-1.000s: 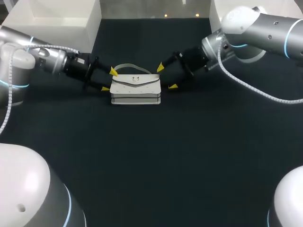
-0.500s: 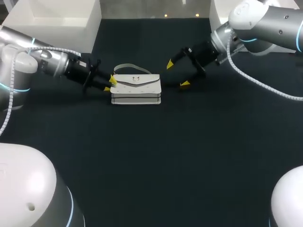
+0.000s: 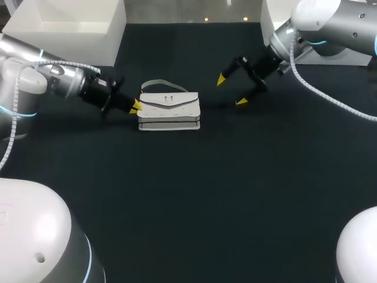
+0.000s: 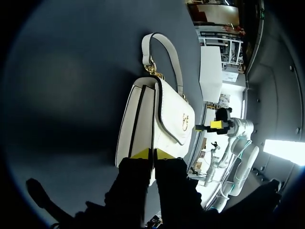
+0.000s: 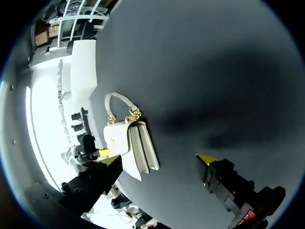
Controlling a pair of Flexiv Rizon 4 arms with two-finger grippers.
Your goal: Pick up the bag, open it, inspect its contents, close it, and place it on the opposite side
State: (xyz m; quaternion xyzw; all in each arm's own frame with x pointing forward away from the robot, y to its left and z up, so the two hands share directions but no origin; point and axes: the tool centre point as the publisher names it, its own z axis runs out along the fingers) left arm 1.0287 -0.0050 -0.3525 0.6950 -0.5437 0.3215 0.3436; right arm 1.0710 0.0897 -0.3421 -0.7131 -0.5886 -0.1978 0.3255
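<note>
Dark table (image 3: 235,177): left tool (image 3: 135,107) low, pinching bag (image 3: 169,110) end; right tool (image 3: 231,90) spread, apart.

Item count: one white handbag (image 3: 169,109) with one carry handle (image 3: 154,82), ahead of the left hand (image 3: 135,107); one counter (image 3: 194,194); two hands including the right hand (image 3: 230,90); four yellow fingertips total.

The bag (image 3: 169,112) kept its inside hidden under its closed flap (image 4: 174,117). The left gripper (image 4: 152,153) covered its near end.

A white bag (image 3: 169,110) lies on the dark table (image 3: 206,194).
</note>
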